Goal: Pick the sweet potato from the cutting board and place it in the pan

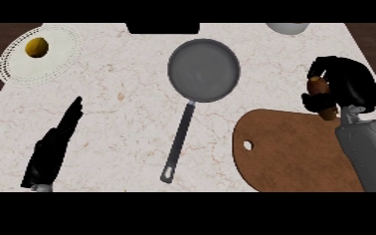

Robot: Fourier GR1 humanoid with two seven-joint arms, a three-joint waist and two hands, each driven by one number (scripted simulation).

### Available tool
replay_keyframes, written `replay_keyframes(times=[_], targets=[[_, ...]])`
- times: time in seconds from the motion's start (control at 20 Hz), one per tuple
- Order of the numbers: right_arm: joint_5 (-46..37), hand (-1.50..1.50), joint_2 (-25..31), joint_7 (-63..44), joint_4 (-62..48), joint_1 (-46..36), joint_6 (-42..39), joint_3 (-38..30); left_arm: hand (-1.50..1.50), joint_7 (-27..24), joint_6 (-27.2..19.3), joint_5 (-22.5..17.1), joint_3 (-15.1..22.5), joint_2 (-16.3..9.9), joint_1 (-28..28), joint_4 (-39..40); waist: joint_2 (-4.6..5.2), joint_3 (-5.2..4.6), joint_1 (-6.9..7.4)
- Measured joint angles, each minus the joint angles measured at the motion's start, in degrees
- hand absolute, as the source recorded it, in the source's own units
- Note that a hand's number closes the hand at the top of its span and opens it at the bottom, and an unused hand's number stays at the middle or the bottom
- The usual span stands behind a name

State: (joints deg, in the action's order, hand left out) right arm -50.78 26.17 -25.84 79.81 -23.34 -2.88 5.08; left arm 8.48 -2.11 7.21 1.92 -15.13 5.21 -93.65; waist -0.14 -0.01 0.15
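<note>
Right hand (343,87) fingers curled round sweet potato (320,92), frame right; we should carry it level leftward over the pan (203,69). Left hand (55,142) flat open.

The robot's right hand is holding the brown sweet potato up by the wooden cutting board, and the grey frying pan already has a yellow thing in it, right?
Not quite. The round grey frying pan has nothing in it. The small yellow thing lies on the white round plate at the far left, as the head view shows. The rest holds: the right hand is curled round the brown sweet potato by the brown wooden cutting board.
</note>
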Motion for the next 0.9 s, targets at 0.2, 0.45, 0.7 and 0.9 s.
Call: replay_keyframes(times=[0.2,0.45,0.7,0.9], targets=[[-1.76,1.5,-1.75,1.66,2.27,-3.75,3.11,0.96,0.0,-0.12,0.01,0.57,0.06,0.22,-0.04,-0.1,0.07,0.01,0.24],[-1.43,1.5,-6.64,3.76,-3.82,-12.11,5.81,0.53,0.0,-0.82,0.16,1.27,0.27,0.88,-0.01,0.64,0.26,0.01,0.8],[-0.01,1.5,-12.25,5.44,-14.29,-20.92,7.5,-0.8,0.0,-1.25,0.82,1.18,-0.23,0.97,-0.19,0.64,0.38,0.01,1.16],[1.27,1.5,-16.44,7.35,-25.96,-28.01,10.87,-3.35,0.0,-0.8,0.36,2.35,0.84,2.05,-1.35,1.14,0.7,0.02,1.84]])
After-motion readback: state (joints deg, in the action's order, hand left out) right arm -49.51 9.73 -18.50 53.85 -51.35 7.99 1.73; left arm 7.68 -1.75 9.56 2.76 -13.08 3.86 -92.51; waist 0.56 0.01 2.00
